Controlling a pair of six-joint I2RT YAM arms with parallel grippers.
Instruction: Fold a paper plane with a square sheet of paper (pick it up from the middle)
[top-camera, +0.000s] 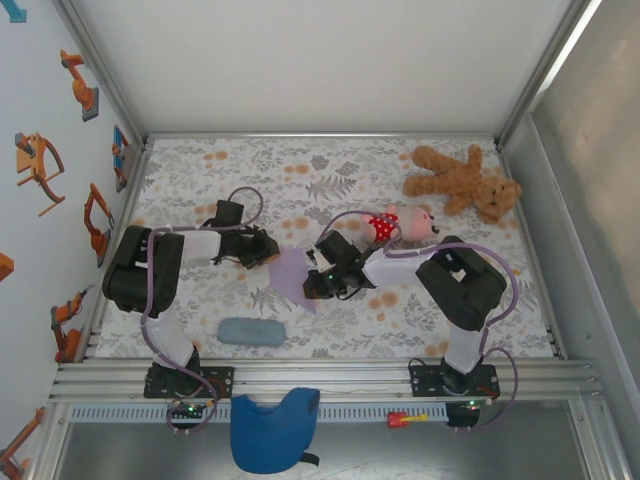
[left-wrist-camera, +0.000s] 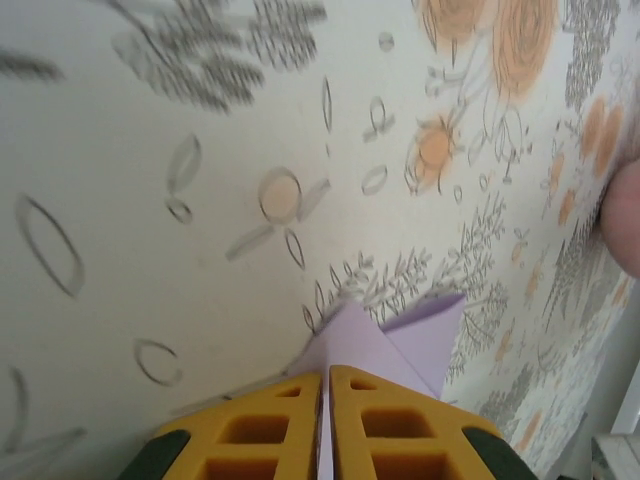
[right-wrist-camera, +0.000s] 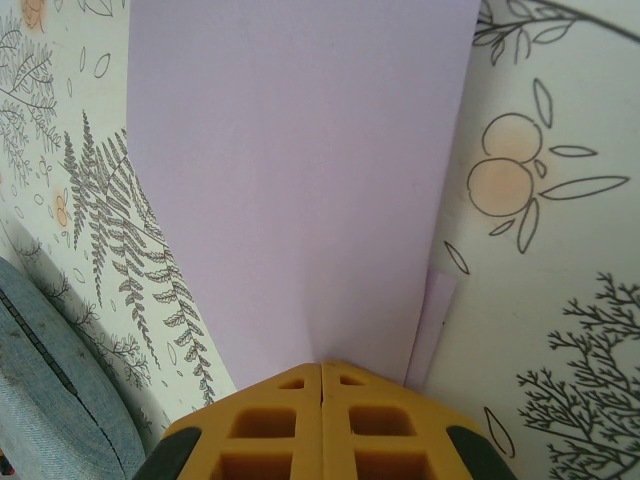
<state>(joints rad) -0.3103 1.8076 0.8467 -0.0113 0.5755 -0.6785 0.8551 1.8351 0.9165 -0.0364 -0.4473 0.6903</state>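
Top view: a thin, pale lavender-purple folded paper sheet lies mid-way across the floral table, between the left gripper and the right gripper. Left wrist: the left gripper is clamped on the sheet's pointed folded end. Right wrist: the right gripper is closed, pinching the sheet's near edge.

Top cam's fixed high behind both arm bases, looking down on the whole floral table. Wrist cams ride just behind the left gripper and right gripper, v. close to its surface, facing fwd. All 3 share the lavender sheet mid-table.
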